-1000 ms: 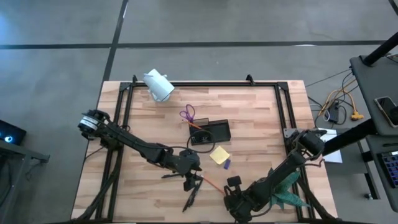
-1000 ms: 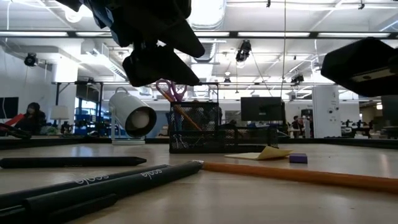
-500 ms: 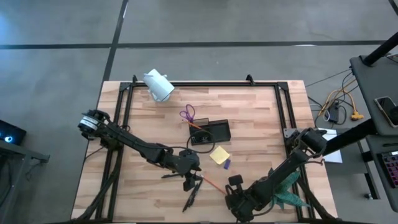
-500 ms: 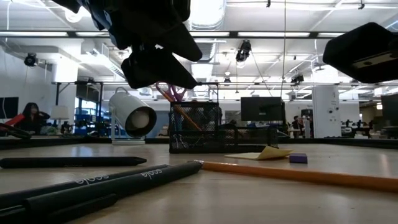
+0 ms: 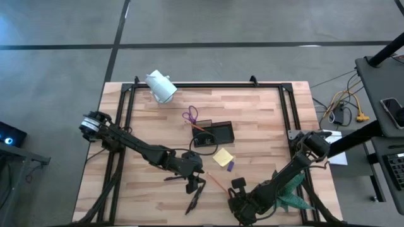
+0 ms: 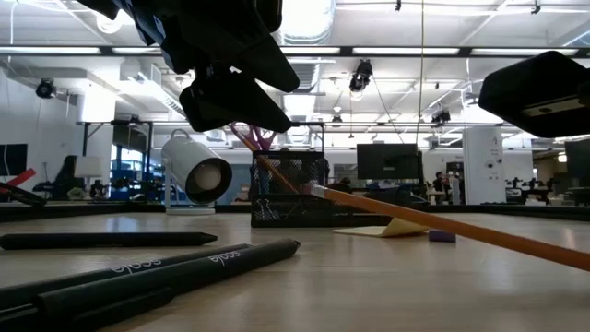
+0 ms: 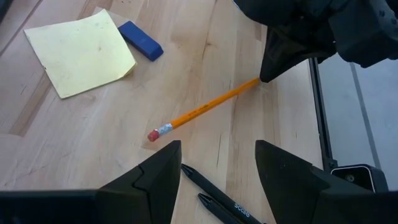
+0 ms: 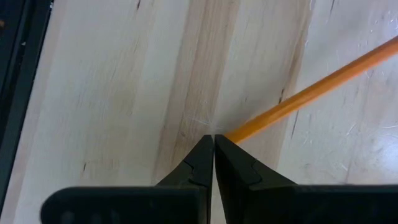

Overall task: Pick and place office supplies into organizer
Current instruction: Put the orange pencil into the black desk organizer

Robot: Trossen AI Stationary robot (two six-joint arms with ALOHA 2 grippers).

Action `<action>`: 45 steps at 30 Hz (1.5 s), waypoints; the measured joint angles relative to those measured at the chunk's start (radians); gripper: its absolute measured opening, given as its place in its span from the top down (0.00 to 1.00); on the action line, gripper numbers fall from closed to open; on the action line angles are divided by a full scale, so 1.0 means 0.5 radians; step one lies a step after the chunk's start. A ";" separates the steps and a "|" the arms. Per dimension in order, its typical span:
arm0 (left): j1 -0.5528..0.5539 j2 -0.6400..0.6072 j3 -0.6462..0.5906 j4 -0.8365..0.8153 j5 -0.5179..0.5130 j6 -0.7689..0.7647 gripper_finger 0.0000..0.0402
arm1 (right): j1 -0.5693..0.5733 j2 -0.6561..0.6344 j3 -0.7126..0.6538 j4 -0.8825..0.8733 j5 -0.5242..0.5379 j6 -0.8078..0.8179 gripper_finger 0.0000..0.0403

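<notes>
Right wrist view: right end effector (image 8: 214, 142) closed, seemingly pinching the orange pencil's (image 8: 311, 93) tip.

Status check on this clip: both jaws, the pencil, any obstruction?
Right gripper shut on orange wooden pencil, eraser end tilted up. Left gripper open above it. Two black pens beside.
</notes>
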 joint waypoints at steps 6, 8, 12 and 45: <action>0.002 0.001 0.000 0.009 0.000 0.001 0.53 | 0.000 0.001 0.000 0.000 0.000 -0.001 0.98; 0.005 0.001 0.000 0.009 -0.001 0.018 0.53 | 0.000 0.001 0.000 0.001 0.000 -0.001 0.98; 0.016 0.001 0.001 -0.006 -0.007 0.381 0.53 | 0.000 0.002 -0.001 0.004 0.000 -0.001 0.98; 0.123 0.271 0.121 -0.141 0.271 1.414 0.53 | -0.001 0.004 -0.002 0.028 -0.005 0.068 0.98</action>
